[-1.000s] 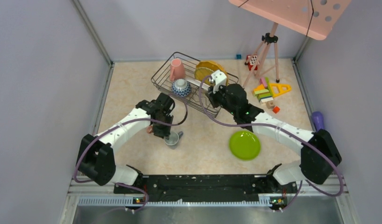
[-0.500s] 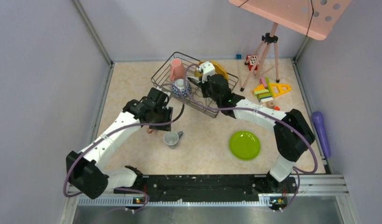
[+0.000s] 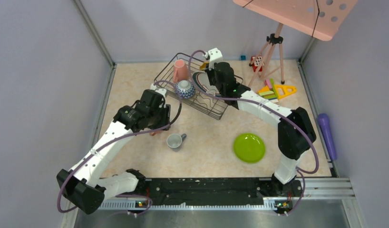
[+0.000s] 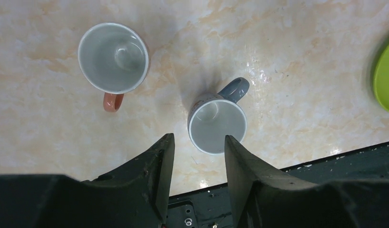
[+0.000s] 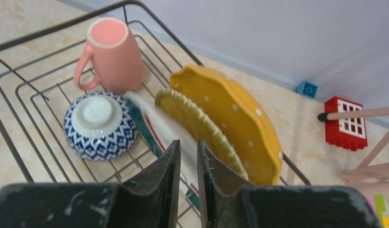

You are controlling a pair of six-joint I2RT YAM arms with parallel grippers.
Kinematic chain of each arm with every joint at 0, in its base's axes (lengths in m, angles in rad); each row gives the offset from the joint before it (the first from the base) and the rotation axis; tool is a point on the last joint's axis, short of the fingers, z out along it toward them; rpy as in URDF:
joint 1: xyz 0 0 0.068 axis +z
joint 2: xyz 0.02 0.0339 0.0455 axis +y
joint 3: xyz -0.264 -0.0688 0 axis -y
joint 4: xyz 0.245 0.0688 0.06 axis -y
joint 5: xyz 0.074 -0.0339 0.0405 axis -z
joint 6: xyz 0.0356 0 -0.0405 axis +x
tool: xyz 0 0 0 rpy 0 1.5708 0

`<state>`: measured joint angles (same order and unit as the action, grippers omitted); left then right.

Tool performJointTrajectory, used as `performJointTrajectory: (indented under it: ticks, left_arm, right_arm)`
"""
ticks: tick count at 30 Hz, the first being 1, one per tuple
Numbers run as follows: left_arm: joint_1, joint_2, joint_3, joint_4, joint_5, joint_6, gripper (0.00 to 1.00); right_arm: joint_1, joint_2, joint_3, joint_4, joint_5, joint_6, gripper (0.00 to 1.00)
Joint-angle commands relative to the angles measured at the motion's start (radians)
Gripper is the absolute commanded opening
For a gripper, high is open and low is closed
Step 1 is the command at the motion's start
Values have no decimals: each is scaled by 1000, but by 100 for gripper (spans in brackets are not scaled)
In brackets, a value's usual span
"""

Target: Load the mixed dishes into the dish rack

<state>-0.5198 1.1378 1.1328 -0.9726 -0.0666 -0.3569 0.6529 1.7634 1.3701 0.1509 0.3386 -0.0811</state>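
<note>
The dish rack stands at the back, its rim also in the right wrist view. It holds a pink mug, an upturned blue-white bowl, an olive-yellow plate and a yellow dotted plate. My right gripper is over the rack, nearly shut on the rim of the green-rimmed white plate, which leans beside the bowl. My left gripper is open above a grey cup, not touching it. An orange mug stands beside it. A lime green plate lies on the table.
Colourful toy blocks and a tripod stand right of the rack. A purple object lies by the right wall. A red block and a blue block sit behind the rack. Walls close in on three sides.
My right gripper has moved toward the back, further over the rack, with the plate. My left gripper has drawn back up and left from the grey cup, which stays on the table.
</note>
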Motion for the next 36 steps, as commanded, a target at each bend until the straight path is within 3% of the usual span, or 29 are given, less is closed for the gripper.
performJointTrajectory:
  ticks: [1, 8, 11, 13, 20, 22, 30, 36]
  left_arm:
    - [-3, -71, -8, 87, -14, -15, 48]
    - [-3, -104, -20, 104, -17, -19, 48]
    - [-3, -112, -32, 127, 0, -20, 48]
    - [-3, -117, -44, 148, 10, -20, 48]
    - [-3, -163, -118, 292, 59, -34, 49]
    - [-3, -175, -153, 381, 128, -37, 49]
    - [-3, -122, -231, 595, 261, -134, 48]
    - [-5, -105, -300, 698, 305, -155, 48]
  right_arm:
    - [-22, 31, 127, -80, 12, 5, 19]
    - [-22, -34, 130, -143, -108, 24, 29]
    - [-22, -68, 128, -222, -165, 50, 46]
    - [-22, -101, 121, -279, -169, 98, 53]
    - [-25, -306, -64, -442, -87, 216, 57]
    - [-30, -386, -135, -492, -78, 267, 58]
    - [-131, -721, -459, -764, -121, 649, 68]
    - [-196, -934, -686, -933, -133, 961, 71]
